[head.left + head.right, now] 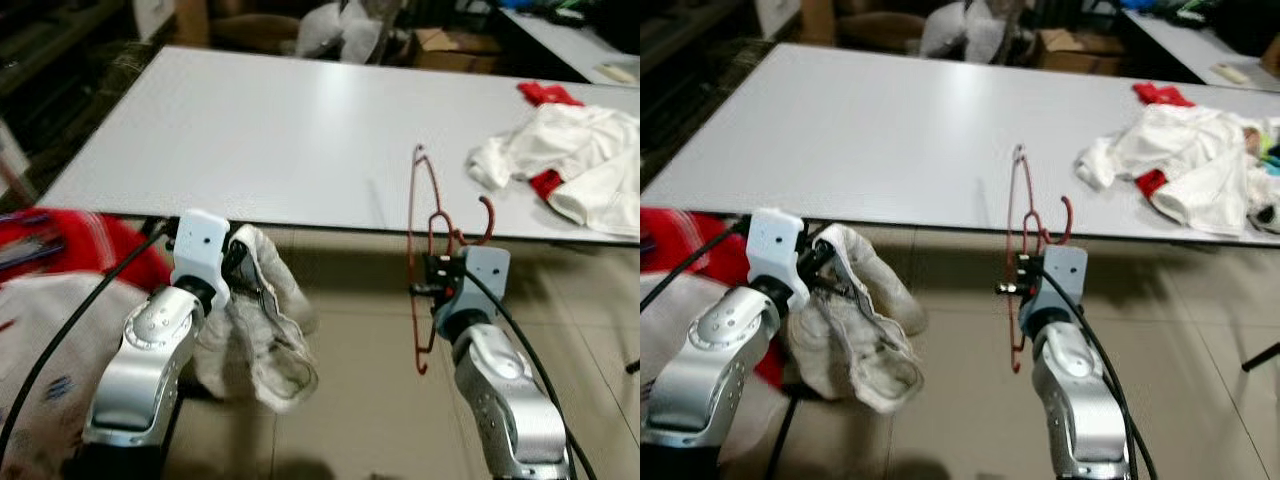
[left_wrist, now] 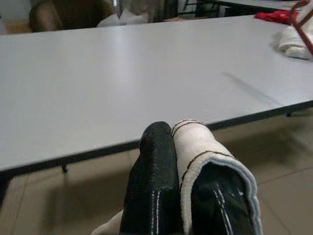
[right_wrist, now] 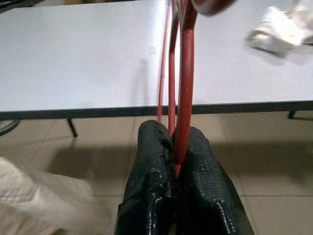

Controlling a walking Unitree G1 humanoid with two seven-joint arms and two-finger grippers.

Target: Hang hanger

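Right arm: we hold it forward and raised, forearm angled up toward the near edge of the white bench [image 1: 300,130], wrist just short of that edge.
Right end effector [image 3: 177,147]: clenched on the red hanger [image 1: 420,270], both black fingers [image 3: 151,166] pressed against its wire.
Red hanger: upright in our grip, its frame rising past the bench edge and its lower end hanging below the fingers, over the tiled floor [image 1: 370,420].
Left arm: bent and lifted at our left, wrist near the bench edge.
Left end effector [image 2: 188,161]: clamped on a whitish garment [image 1: 255,335], whose cloth wraps one finger and droops below the wrist.
Bench: a white and red clothes pile [image 1: 575,160] lies at its far right.
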